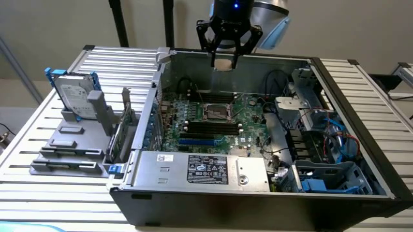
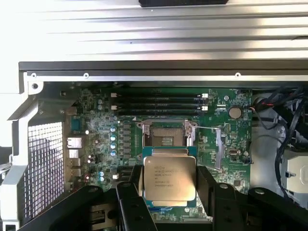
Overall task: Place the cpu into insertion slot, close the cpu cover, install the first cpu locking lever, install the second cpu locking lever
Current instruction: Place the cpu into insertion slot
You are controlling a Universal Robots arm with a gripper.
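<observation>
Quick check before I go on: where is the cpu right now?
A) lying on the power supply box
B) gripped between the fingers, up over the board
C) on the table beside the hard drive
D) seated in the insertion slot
B: the cpu sits clamped in the gripper, in the air above the open case, while the insertion slot has no chip in it.

Open computer case (image 1: 258, 209) lies on the slatted surface (image 1: 58, 193). Inside, the insertion slot (image 1: 217, 112) sits mid-board. The memory slots (image 1: 208, 128) lie just in front of it, and the power supply (image 1: 200, 168) sits against the near wall. The drive cage (image 1: 329, 178) fills the near corner at the exterior view's right. A hard drive (image 1: 74, 96) stands outside the case, at the exterior view's left. The hand (image 1: 223, 62) hangs over the case's far side with the cpu (image 2: 169, 179) between its fingers, clear of the slot.
</observation>
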